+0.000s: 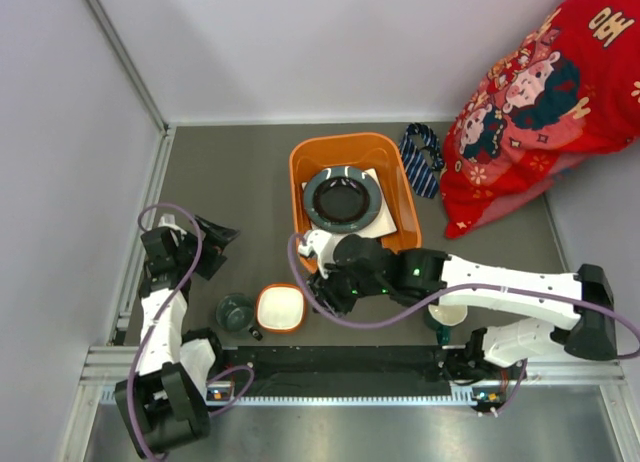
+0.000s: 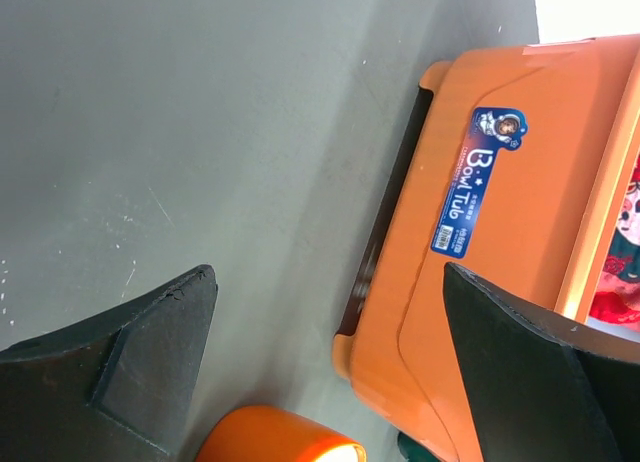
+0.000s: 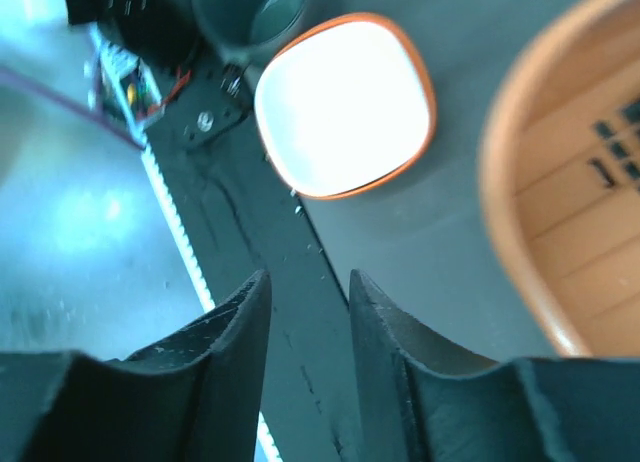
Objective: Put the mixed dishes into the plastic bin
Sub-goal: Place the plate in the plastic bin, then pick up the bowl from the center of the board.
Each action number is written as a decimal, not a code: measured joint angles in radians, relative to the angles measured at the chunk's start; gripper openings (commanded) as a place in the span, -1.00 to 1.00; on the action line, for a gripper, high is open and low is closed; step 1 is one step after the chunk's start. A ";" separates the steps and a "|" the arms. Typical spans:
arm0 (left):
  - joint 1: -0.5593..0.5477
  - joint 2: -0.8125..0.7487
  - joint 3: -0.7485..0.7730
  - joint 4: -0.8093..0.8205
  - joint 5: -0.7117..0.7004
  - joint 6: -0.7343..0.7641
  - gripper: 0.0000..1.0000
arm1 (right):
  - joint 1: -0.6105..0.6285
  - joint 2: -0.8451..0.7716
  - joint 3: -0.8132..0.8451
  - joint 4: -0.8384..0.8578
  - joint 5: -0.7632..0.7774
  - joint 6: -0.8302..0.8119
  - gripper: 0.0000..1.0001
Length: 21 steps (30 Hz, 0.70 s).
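Left claw (image 2: 328,272) wide open, empty, facing orange bin (image 2: 540,182). Right claw (image 3: 308,279) narrowly parted, empty, above desk (image 3: 420,252) near orange bowl (image 3: 345,102). Blue-grey plate (image 1: 342,199) in bin.

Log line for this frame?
bin: white plate, blue-grey plate inside | table: orange bowl, teal cup | left jaws open, empty | right jaws slightly open, empty, near bowl

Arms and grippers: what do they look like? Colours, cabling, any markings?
Left arm and right arm match: white links, black joint housings. A purple cable loops loosely along each. The right arm shows a small green light near its wrist. Left gripper and right gripper are matte black, with broad wedge-shaped fingers, lightly scuffed. No readable markings.
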 measured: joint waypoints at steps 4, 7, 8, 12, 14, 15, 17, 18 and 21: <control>0.000 0.014 0.000 0.005 0.006 0.000 0.97 | 0.030 0.075 0.011 -0.001 -0.051 -0.050 -0.16; 0.000 0.019 0.000 0.006 0.010 0.000 0.97 | 0.044 0.153 0.043 -0.005 -0.068 -0.080 -0.16; 0.000 0.019 0.000 0.006 0.010 0.000 0.97 | 0.047 0.177 0.055 -0.005 -0.069 -0.087 -0.17; 0.000 0.021 0.000 0.006 0.010 0.001 0.97 | 0.059 0.276 0.114 -0.003 -0.063 -0.106 -0.19; 0.000 0.021 0.000 0.006 0.010 0.001 0.97 | 0.063 0.313 0.140 0.002 -0.062 -0.111 -0.20; 0.000 0.021 0.000 0.006 0.010 0.001 0.97 | 0.063 0.328 0.149 0.005 -0.063 -0.113 -0.21; 0.000 0.021 0.000 0.006 0.010 0.001 0.97 | 0.064 0.362 0.175 0.010 -0.064 -0.121 -0.21; 0.000 0.021 0.000 0.006 0.010 0.001 0.97 | 0.064 0.376 0.187 0.013 -0.066 -0.126 -0.21; 0.000 0.021 0.000 0.006 0.010 0.002 0.97 | 0.064 0.414 0.219 0.024 -0.077 -0.138 -0.21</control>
